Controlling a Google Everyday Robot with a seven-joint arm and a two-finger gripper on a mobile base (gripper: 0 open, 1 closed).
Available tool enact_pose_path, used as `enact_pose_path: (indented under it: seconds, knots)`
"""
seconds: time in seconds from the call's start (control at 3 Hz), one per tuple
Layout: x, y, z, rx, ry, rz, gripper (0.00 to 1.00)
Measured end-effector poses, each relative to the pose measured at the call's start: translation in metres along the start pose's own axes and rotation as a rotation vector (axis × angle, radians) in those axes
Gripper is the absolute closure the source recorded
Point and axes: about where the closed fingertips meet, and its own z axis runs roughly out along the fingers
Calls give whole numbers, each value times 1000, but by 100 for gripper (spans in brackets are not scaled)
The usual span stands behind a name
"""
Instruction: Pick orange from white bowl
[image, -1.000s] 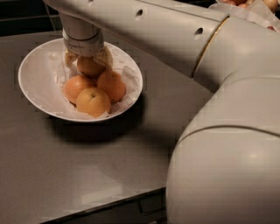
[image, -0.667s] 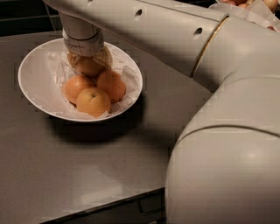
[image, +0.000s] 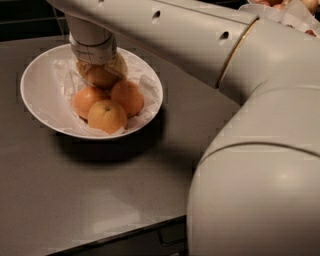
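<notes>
The white bowl (image: 36, 95), lined with crinkled white paper, stands on the dark table at the upper left. My gripper (image: 101, 74) reaches down into it at a slant from above. Its translucent fingers (image: 120, 64) are closed around the paler, duller orange (image: 102, 77) at the back of the pile. Three brighter oranges (image: 106, 116) lie in front of and below it, touching it. The held orange's top is hidden by the wrist.
My arm's bulky white links (image: 260, 150) fill the right side and front right. Another white bowl with red fruit (image: 282, 7) shows at the top right corner. The grey table (image: 100, 195) runs to a front edge at the bottom.
My gripper's fingers have closed on the orange. The gripper stays around the pale orange in the bowl, perhaps a touch lower.
</notes>
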Motion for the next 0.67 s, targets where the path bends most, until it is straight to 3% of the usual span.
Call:
enact_pose_path:
  seconds: [0.67]
  knots:
    - [4,1,-12,13,23,35,100]
